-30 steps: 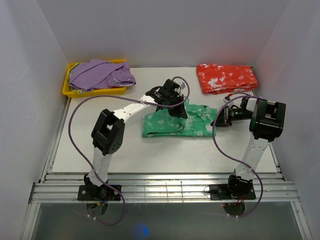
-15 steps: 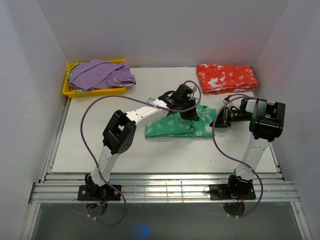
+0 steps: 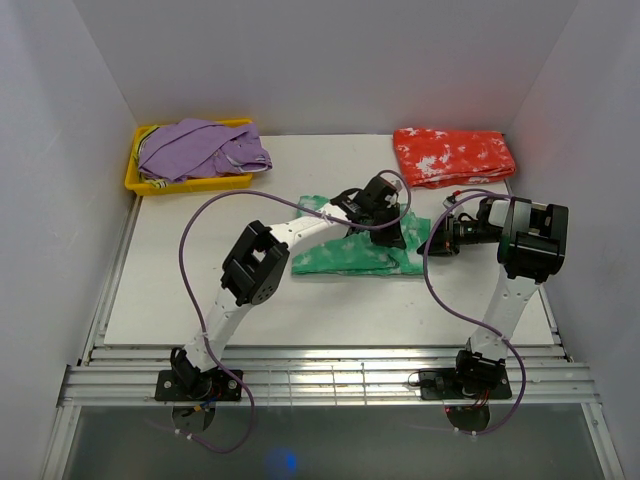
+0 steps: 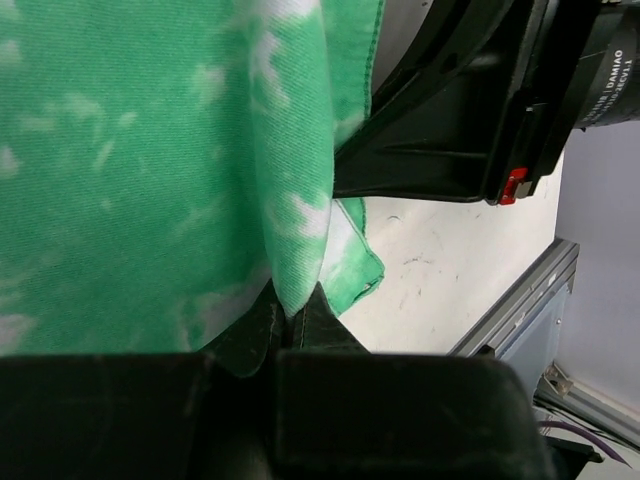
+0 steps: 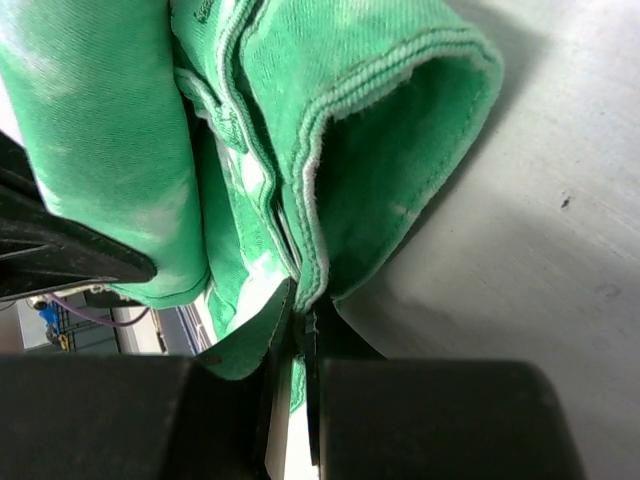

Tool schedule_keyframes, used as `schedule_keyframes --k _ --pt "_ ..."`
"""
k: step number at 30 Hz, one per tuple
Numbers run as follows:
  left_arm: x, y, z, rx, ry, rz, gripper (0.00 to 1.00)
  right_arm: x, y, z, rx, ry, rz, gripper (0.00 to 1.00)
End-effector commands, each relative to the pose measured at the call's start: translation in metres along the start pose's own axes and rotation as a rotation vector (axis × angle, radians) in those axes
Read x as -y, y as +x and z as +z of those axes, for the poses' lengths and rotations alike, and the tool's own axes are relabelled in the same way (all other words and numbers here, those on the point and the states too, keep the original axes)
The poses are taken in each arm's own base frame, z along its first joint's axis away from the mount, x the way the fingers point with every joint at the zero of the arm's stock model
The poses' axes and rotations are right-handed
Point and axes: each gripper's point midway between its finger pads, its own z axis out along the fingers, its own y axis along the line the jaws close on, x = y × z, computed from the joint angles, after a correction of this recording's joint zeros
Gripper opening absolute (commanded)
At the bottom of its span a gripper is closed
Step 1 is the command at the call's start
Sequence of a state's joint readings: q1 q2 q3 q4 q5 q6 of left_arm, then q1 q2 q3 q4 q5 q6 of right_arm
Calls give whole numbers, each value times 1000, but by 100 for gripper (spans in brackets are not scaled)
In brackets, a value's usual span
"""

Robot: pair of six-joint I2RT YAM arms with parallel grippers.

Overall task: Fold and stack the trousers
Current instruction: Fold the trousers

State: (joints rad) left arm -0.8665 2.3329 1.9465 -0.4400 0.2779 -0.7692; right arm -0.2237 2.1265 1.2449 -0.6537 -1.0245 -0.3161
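Left fingers [image 4: 248,345] pinched shut on green trousers [image 3: 350,257] fold, mid-desk [image 3: 200,290]; right fingers [image 5: 340,340] clamped on right hem. Risks: thin pinch slips, layers splay, fold skews; crowded arms could collide. Red-orange trousers [image 3: 455,155] folded, far right corner.

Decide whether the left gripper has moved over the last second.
Yes: the left gripper moved right, away from the yellow tray, toward the right gripper.

The green trousers [image 4: 150,150] are matt woven cloth with a fine twill rib and stitched hems. Under them the table [image 4: 440,270] is smooth, matt white and faintly scuffed. Well behind them, the yellow tray [image 3: 190,185] looks like slightly glossy plastic.
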Motion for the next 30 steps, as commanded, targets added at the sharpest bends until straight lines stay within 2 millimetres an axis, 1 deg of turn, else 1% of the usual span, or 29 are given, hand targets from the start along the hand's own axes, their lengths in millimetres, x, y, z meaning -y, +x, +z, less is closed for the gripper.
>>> schedule_keyframes --k 1,3,5,12,13,14,15,17,18,19,20,21,22,23,24,25,26,27,28,29,30 --pt "64 -11 -21 44 148 34 0 -12 3 7 -16 -16 -31 8" --pt "69 -11 -22 48 161 32 0 -13 3 8 -16 -17 -35 8" --pt "71 -8 -20 41 162 22 0 -14 3 8 -17 -17 -40 8" --pt "63 -1 -2 19 156 5 1 -19 5 9 -22 -17 -52 8" --pt "63 -2 -1 23 156 9 5 -19 6 8 -22 -16 -52 8" --pt "63 -2 0 25 160 14 16 -19 6 8 -22 -15 -57 8" --pt "65 -3 -1 26 166 18 23 -20 5 8 -20 -15 -60 8" --pt "73 -6 -6 30 191 34 43 -20 4 7 -22 -15 -54 8" --pt "73 -7 -8 34 193 52 46 -21 1 7 -20 -12 -61 11" --pt "72 -10 -12 40 191 61 49 -21 -1 6 -21 -6 -67 18" --pt "75 -12 -21 44 195 73 59 -22 -2 3 -28 0 -64 31" --pt "73 -12 -27 41 192 75 63 -23 -8 -1 -22 11 -86 35" --pt "68 -18 -34 45 195 76 66 -25 -12 -6 -13 25 -114 38" --pt "68 -20 -41 43 201 78 68 -21 -13 -11 -13 55 -110 46" --pt "71 -23 -57 49 208 87 75 -20 -14 -15 -12 70 -116 48" --pt "67 -30 -66 67 203 113 77 -20 -21 -21 -7 90 -134 50" --pt "67 -33 -76 77 202 124 77 -17 -18 -30 -20 110 -128 51" --pt "66 -34 -94 89 202 127 77 -17 -20 -36 -17 122 -132 52" --pt "56 -42 -105 106 194 117 78 -17 -26 -43 -8 135 -143 53" --pt "51 -44 -114 115 191 125 78 -12 -28 -55 1 162 -139 53" --pt "43 -45 -123 119 181 118 78 -13 -24 -63 -11 170 -140 53"
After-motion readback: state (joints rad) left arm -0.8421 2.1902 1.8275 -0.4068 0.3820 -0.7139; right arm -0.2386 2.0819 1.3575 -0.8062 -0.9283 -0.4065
